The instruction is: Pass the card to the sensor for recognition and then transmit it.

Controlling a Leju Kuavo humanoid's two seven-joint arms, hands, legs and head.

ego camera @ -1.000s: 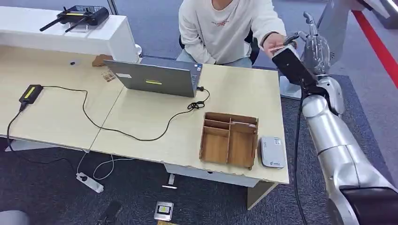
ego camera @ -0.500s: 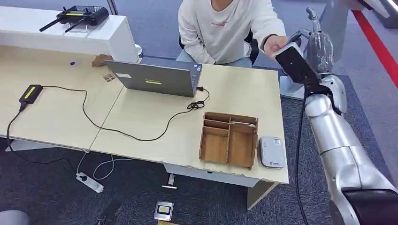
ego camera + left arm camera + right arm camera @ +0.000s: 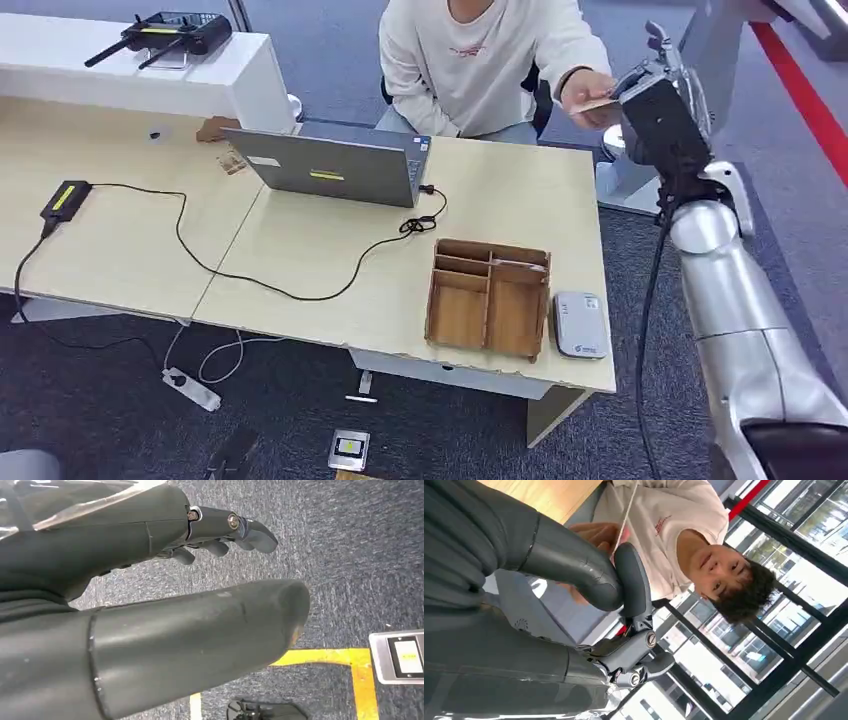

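Observation:
My right hand (image 3: 668, 88) is raised beyond the table's far right corner, fingers apart and gripping nothing. A seated person's hand (image 3: 588, 92) right beside it holds the tan card (image 3: 600, 104). The right wrist view shows the card (image 3: 626, 519) edge-on as a thin pale line against the person's palm, close to my thumb tip (image 3: 630, 565); I cannot tell whether they touch. The white card sensor (image 3: 580, 325) lies flat near the table's front right corner. My left hand (image 3: 175, 610) hangs over the carpet and holds nothing.
A wooden compartment tray (image 3: 488, 298) stands left of the sensor. A grey laptop (image 3: 335, 165) with a black cable sits mid-table, and a small black box (image 3: 64, 198) at the left. A white counter (image 3: 150, 75) carries a router. A power strip (image 3: 190, 388) lies on the floor.
My right hand has moved only a little and is still right beside the person's hand. The card, earlier between the two hands, is still there, in the person's hand.

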